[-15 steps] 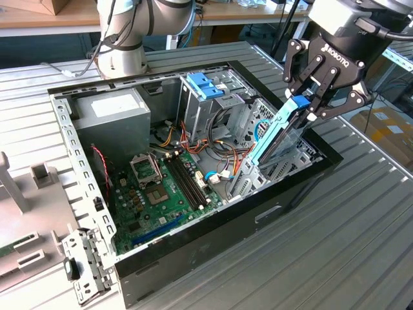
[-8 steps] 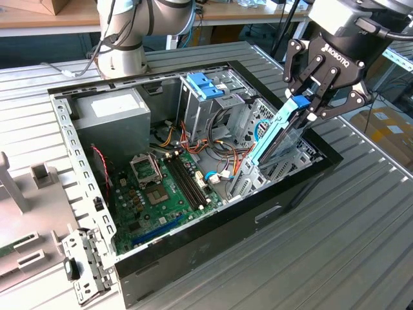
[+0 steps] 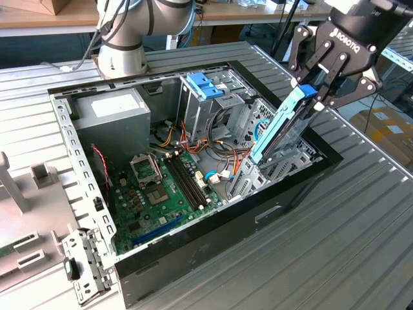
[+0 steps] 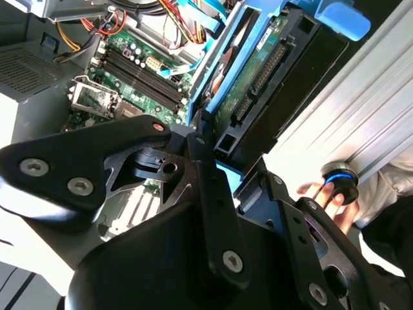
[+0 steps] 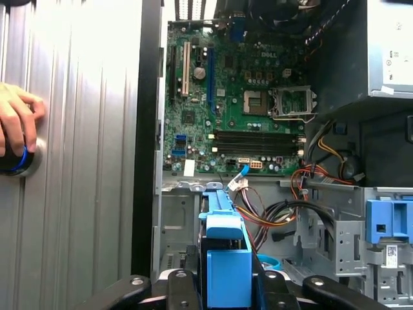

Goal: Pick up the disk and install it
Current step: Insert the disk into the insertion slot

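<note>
exterior view: black hand [image 3: 310, 91] clamps flat blue-railed disk [image 3: 276, 131], tilted over open case [image 3: 213, 227].

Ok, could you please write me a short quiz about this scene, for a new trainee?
1. What does the gripper hold? A) a screwdriver B) the disk C) a cup
2. True or false: the disk lies flat.
3. Fill in: on the table, a person's ____ rests on a blue-ringed knob.
Key: 1 B. 2 false, it is tilted. 3 hand.
</note>
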`<state>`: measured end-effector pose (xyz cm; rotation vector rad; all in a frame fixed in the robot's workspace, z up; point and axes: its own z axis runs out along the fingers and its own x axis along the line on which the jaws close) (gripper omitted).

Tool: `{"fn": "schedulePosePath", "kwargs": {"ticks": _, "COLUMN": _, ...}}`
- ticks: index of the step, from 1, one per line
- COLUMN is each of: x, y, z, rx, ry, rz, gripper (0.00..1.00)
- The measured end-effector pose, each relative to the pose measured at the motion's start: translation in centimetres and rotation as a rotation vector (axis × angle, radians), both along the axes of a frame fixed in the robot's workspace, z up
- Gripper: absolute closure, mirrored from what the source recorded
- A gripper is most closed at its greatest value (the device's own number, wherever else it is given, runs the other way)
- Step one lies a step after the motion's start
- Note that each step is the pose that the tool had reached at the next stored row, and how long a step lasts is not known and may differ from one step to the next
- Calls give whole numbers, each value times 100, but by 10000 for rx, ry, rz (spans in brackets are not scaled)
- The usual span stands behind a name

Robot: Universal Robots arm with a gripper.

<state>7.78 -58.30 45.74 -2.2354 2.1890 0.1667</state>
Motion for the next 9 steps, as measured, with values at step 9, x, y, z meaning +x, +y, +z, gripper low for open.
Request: {"fn": "schedulePosePath", "kwargs": {"ticks": 9, "x": 0, "y": 5, "z": 124, "rx": -1, "ry": 0, "rz": 1, "gripper": 64}}
